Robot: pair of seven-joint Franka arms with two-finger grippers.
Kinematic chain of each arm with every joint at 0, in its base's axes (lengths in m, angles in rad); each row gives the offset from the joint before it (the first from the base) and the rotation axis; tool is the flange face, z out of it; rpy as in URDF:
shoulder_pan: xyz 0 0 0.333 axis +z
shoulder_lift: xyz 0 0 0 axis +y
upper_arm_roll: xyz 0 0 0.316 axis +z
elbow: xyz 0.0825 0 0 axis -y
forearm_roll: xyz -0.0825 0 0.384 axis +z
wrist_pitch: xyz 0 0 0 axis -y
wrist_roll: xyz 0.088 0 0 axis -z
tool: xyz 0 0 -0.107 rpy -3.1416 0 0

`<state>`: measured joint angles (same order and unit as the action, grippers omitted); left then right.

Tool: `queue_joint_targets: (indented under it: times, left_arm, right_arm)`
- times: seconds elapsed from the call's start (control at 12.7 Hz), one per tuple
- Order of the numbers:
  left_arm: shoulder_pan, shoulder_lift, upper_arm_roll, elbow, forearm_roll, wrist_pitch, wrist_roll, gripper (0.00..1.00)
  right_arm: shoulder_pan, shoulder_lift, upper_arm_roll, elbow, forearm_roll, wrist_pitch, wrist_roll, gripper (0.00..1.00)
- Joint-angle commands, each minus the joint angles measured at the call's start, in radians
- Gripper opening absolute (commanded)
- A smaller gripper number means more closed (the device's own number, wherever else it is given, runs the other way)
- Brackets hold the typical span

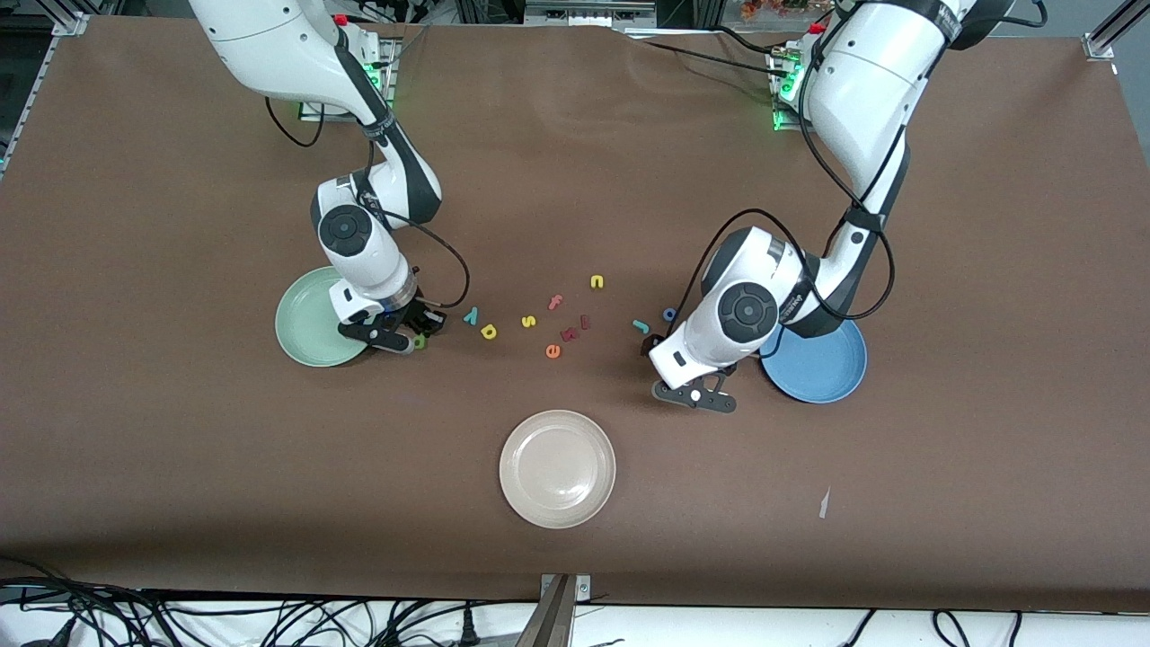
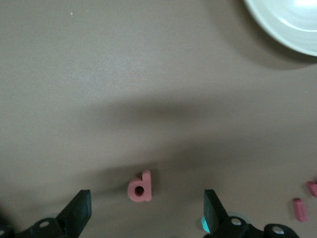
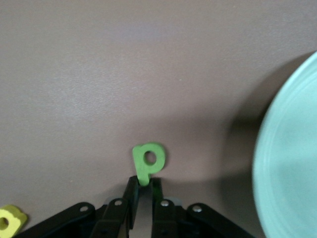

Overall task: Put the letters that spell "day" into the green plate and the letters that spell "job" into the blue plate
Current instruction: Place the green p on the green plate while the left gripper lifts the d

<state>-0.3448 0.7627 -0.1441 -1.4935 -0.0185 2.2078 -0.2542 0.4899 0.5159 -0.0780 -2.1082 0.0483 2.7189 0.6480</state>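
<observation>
Beside the green plate (image 1: pixel 310 319), my right gripper (image 1: pixel 415 340) is low at the table, shut on the stem of the green "d" (image 3: pixel 148 161). The cyan "y" (image 1: pixel 470 314) and yellow "a" (image 1: pixel 489 332) lie close by, toward the table's middle. My left gripper (image 2: pixel 146 210) hangs open beside the blue plate (image 1: pixel 822 364). The red-pink "d" (image 2: pixel 140 186) lies on the cloth between its fingers (image 2: pixel 79 210), untouched. The teal "j" (image 1: pixel 641 325) and blue "o" (image 1: pixel 669 314) lie just beside that gripper.
A beige-white plate (image 1: pixel 557 467) sits nearer the front camera, mid-table. Spare letters lie in the middle: yellow "s" (image 1: pixel 528 321), pink "f" (image 1: pixel 555 302), yellow "n" (image 1: pixel 597 282), orange "e" (image 1: pixel 552 350) and two small pink pieces (image 1: pixel 575 329).
</observation>
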Motion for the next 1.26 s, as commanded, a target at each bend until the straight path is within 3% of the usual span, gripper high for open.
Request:
queue_joint_targets:
  times: [0.0, 0.08, 0.24, 0.39, 0.55, 0.71, 0.95, 1.18]
  left_arm:
    - [-0.007, 0.030, 0.001, -0.001, -0.001, 0.029, -0.002, 1.00]
    - [-0.008, 0.038, 0.003, -0.008, 0.000, 0.038, -0.002, 0.95]
    - [-0.007, 0.043, 0.003, -0.011, 0.000, 0.047, -0.007, 0.77]
    - [-0.005, 0.043, 0.003, -0.036, 0.000, 0.047, -0.004, 0.69]
    - [-0.007, 0.043, 0.003, -0.054, 0.000, 0.047, -0.010, 0.42]
    - [-0.005, 0.037, 0.003, -0.056, 0.000, 0.038, -0.011, 0.36]
    - [-0.003, 0.027, 0.003, -0.057, 0.000, 0.032, -0.011, 0.06]
    - [0.016, -0.049, 0.018, -0.045, 0.027, -0.106, -0.004, 0.06]
  right_arm:
    - [0.007, 0.006, -0.016, 0.002, -0.008, 0.004, -0.030, 0.10]
    - [0.007, -0.014, -0.016, 0.002, -0.008, -0.014, -0.040, 0.10]
    - [0.007, -0.039, -0.016, 0.004, -0.008, -0.063, -0.044, 0.09]
    - [0.007, -0.068, -0.016, 0.005, -0.008, -0.100, -0.045, 0.08]
    - [0.003, -0.118, -0.016, 0.013, -0.010, -0.175, -0.063, 0.08]
    - [-0.036, -0.193, -0.016, 0.010, -0.010, -0.273, -0.137, 0.08]
    - [-0.131, -0.296, -0.016, -0.015, -0.011, -0.428, -0.288, 0.08]
    - [-0.218, -0.347, -0.016, -0.081, -0.011, -0.450, -0.422, 0.10]
